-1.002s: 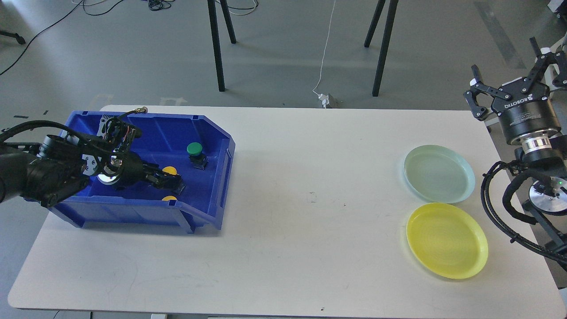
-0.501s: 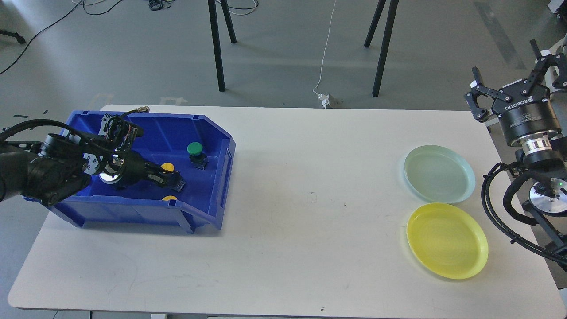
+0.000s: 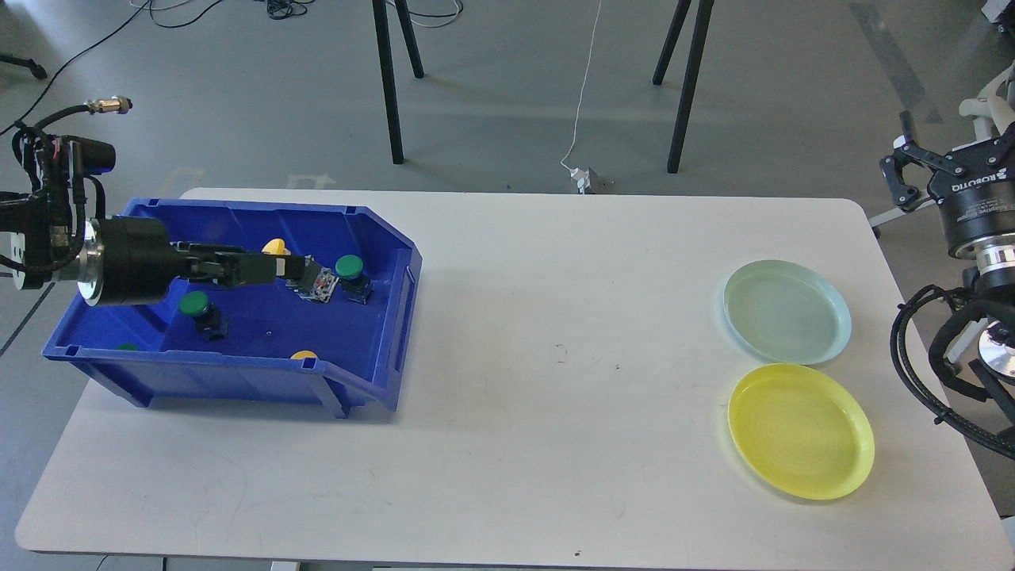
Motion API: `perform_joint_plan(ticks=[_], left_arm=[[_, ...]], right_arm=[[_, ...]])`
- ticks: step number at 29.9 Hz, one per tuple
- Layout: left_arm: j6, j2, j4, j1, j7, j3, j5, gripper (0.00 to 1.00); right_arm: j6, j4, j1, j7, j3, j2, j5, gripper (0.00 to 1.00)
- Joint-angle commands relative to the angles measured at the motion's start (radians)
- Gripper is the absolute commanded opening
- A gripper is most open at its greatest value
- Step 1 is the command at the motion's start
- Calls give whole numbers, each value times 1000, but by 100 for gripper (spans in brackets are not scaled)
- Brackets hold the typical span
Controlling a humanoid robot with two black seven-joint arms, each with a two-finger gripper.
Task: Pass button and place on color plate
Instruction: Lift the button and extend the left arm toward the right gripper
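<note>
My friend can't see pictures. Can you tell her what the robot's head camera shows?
The left gripper holds a yellow button above a blue bin of green and yellow buttons. A pale green plate and yellow plate wait, empty, at the table's right.

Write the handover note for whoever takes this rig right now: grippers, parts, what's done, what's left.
Left gripper: shut on a yellow-capped push button, lifted above the blue plastic bin.
Right gripper: open, holding nothing, off the table's right edge.
In the bin: green-capped buttons at and, another yellow cap by the front wall.
The round yellow plate and pale green plate both hold nothing.
Done: one button picked.
Left: pass it to the right gripper, set it on the yellow plate.
</note>
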Motion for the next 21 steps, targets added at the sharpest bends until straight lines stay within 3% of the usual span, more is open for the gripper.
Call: perform_joint_plan(ticks=[1,4,6,11,14,21], left_arm=[[-16,-71,-87,23,0,-123,-193,0],[-13,-246,-27,31,0,-200,-351,0],[-11,-382,75,31,0,-215,-437,0],[-24,-654,346,68,0,-214,-501,0],[-34,-734,424,121,0,-235,-504,0],[-70,-750,444,163,0,-317,-514,0]], right_arm=[[-63,116,-48,2,-15,-23,-120,99],[-140,251,-84,20,-27,-58,-347,99],[-158,332,-121,49,-52,-86,-468,99],[-165,523,-166,49,-171,-196,-558,99],[-163,563,-166,49,-184,-210,-558,99],[-165,548,-123,49,-274,-135,-573,99]])
